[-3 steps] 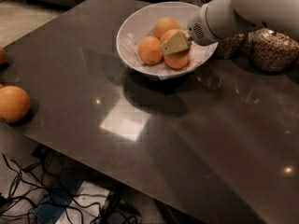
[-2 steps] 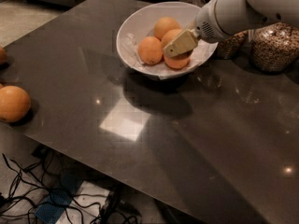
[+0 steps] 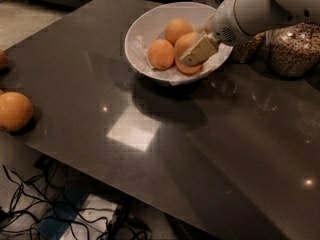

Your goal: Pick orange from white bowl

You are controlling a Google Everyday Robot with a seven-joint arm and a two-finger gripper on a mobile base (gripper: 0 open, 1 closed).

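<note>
The white bowl [image 3: 145,31] stands at the back of the dark table, lined with thin white paper. It holds several oranges: one at the back [image 3: 178,29], one at the left [image 3: 160,54], one in the middle [image 3: 185,43] and one low at the front [image 3: 189,69]. My gripper [image 3: 196,53] reaches into the bowl from the right on a white arm [image 3: 260,6]. Its tan tip lies right against the middle orange and above the front one.
Two glass jars of grains [image 3: 295,49] stand right of the bowl, behind the arm. A loose orange [image 3: 14,111] lies at the table's left edge, and another [image 3: 2,59] shows partly farther back. Cables lie on the floor below the front edge.
My gripper has shifted a little to the right inside the bowl, so more of the middle orange shows behind it. The bowl and the other oranges have not moved.
</note>
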